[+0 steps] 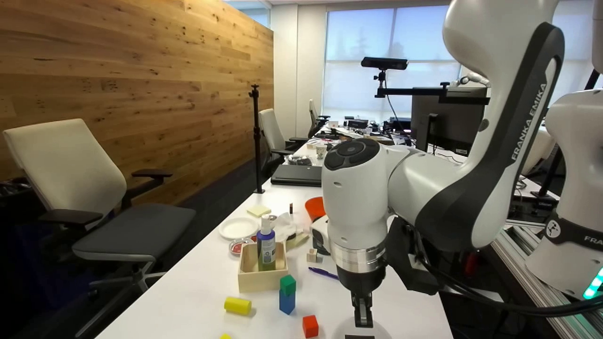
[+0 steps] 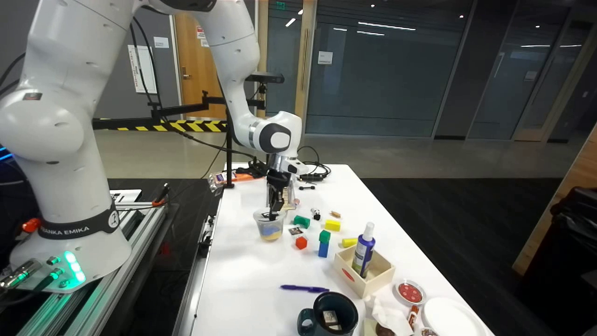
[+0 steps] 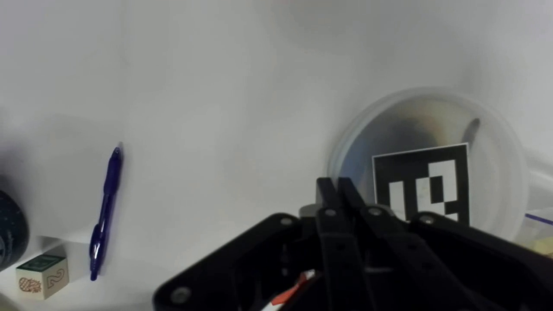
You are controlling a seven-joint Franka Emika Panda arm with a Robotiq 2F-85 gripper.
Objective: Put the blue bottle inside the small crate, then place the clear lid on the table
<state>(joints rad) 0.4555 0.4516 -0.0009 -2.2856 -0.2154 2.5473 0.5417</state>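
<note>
Pointing the Robotiq gripper (image 3: 338,179), pinched nearly together, seemingly on something thin, down at the clear lid (image 3: 488,181) of a plastic tub (image 2: 263,225), well apart from the small wooden crate (image 1: 263,282). Seeing the white-topped blue bottle (image 2: 364,252) standing inside the crate, on the white table (image 2: 252,284). Finding a yellow cylinder (image 1: 238,305) lying near the crate, likewise a green cube (image 1: 288,285) stacked on a blue block (image 1: 287,302).

The crate (image 1: 263,283) hides the bottle's (image 1: 266,245) base.
</note>
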